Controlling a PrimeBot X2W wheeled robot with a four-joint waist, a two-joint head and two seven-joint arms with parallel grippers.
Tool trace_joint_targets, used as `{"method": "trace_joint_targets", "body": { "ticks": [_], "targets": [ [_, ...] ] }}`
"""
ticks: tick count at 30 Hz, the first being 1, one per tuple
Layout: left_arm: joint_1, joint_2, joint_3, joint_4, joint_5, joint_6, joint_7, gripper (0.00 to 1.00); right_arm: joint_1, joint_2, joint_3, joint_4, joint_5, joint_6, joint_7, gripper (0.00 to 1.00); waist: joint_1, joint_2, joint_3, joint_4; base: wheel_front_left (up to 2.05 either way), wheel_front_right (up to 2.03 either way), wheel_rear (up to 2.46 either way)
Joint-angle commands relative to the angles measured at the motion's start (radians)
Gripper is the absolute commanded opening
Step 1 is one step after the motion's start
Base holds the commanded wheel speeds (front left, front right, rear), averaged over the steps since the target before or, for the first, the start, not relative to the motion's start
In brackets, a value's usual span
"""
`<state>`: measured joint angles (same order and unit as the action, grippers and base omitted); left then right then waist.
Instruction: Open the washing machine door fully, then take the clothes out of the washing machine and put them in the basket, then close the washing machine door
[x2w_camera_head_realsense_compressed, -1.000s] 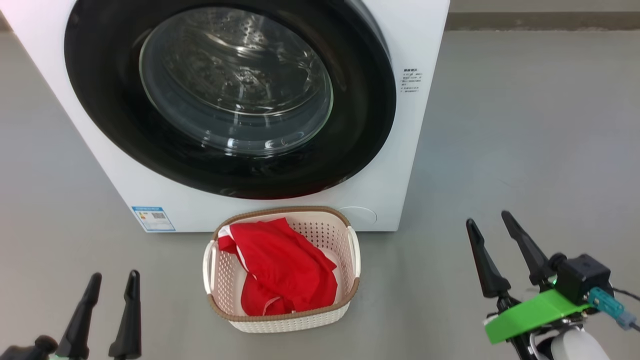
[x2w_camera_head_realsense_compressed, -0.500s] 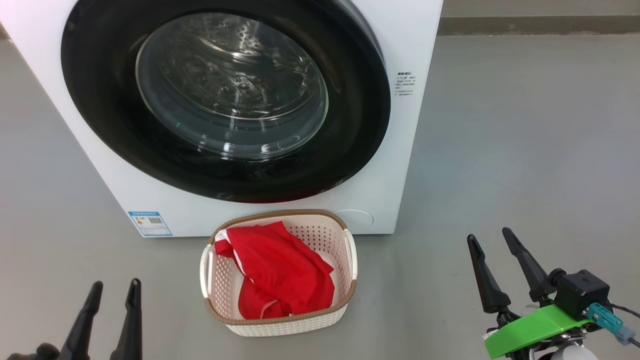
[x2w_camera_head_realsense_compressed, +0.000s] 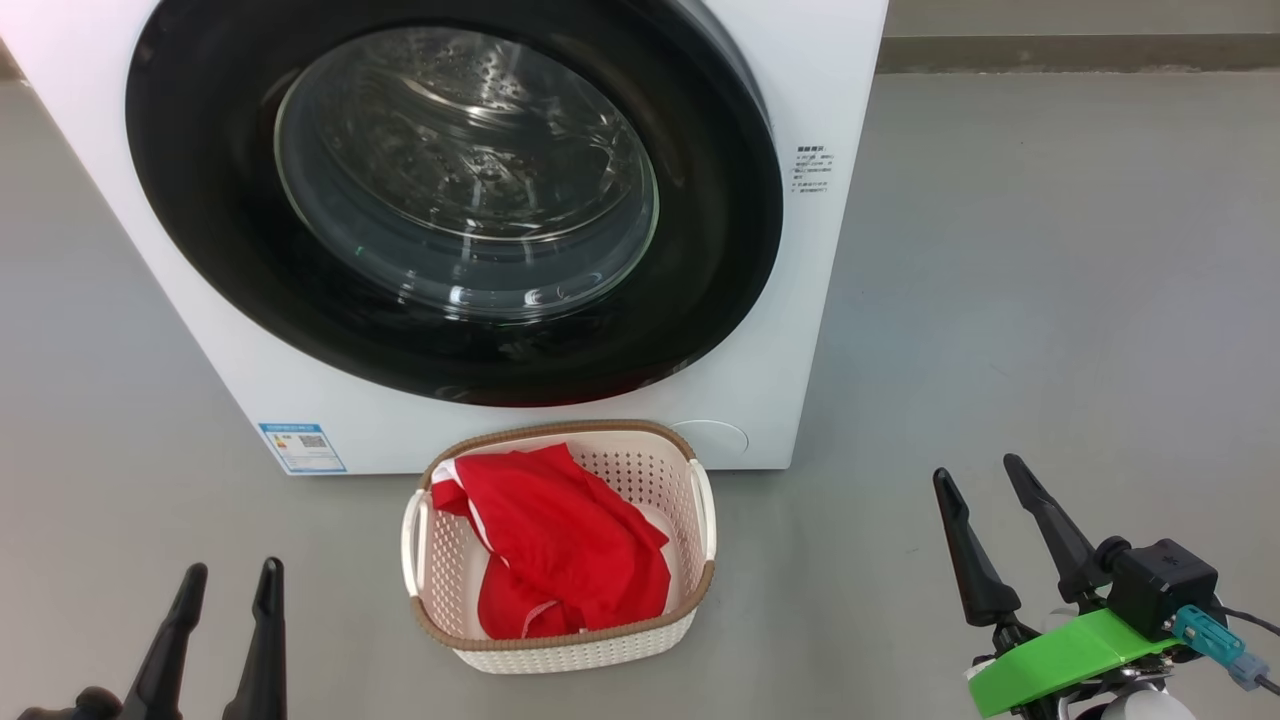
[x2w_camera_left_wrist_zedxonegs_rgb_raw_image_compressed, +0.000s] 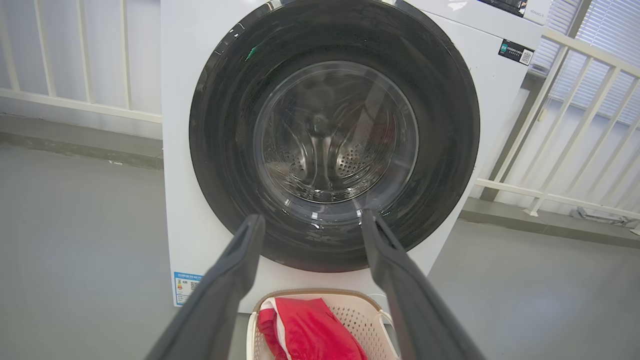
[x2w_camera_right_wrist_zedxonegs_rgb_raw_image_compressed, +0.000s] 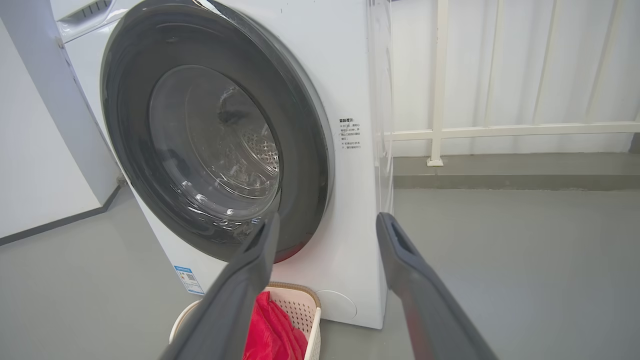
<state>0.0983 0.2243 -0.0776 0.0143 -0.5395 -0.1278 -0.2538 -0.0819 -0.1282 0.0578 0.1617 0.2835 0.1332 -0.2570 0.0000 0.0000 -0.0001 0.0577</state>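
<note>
My right claw (x2w_camera_head_realsense_compressed: 976, 468) has dipped; it and my left claw (x2w_camera_head_realsense_compressed: 232, 567) gape empty, since the clothes (x2w_camera_head_realsense_compressed: 560, 540) lie in the basket (x2w_camera_head_realsense_compressed: 703, 585).

Door (x2w_camera_head_realsense_compressed: 465, 180) closed — red clothes (x2w_camera_head_realsense_compressed: 560, 545) in basket (x2w_camera_head_realsense_compressed: 645, 468)

Floor (x2w_camera_head_realsense_compressed: 1050, 300): smooth matte grey.
Railing (x2w_camera_right_wrist_zedxonegs_rgb_raw_image_compressed: 500, 131): white bars, set on a low grey kerb (x2w_camera_right_wrist_zedxonegs_rgb_raw_image_compressed: 500, 175).
Wall (x2w_camera_right_wrist_zedxonegs_rgb_raw_image_compressed: 35, 165): white, dark skirting (x2w_camera_right_wrist_zedxonegs_rgb_raw_image_compressed: 55, 224) at foot.
Blinds (x2w_camera_left_wrist_zedxonegs_rgb_raw_image_compressed: 607, 50): pale slats behind railing.
Light: soft, even, daylight-like.
</note>
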Motion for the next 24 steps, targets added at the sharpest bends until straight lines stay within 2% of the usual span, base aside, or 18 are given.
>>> {"method": "trace_joint_targets", "body": {
  "ticks": [1, 24],
  "targets": [
    [-0.028, 0.017, 0.035, -0.018, 0.008, -0.003, -0.008, 1.0, -0.015, -0.007, 0.028, -0.028, -0.012, -0.002, -0.005, 1.0, 0.0, 0.0, 0.0, 0.0, 0.0, 0.0, 0.0],
    [-0.028, 0.024, 0.027, -0.013, -0.004, -0.003, -0.008, 1.0, -0.016, -0.005, 0.03, -0.03, -0.014, -0.002, -0.005, 1.0, 0.0, 0.0, 0.001, 0.002, 0.0, 0.0, 0.0]
  ]
}}
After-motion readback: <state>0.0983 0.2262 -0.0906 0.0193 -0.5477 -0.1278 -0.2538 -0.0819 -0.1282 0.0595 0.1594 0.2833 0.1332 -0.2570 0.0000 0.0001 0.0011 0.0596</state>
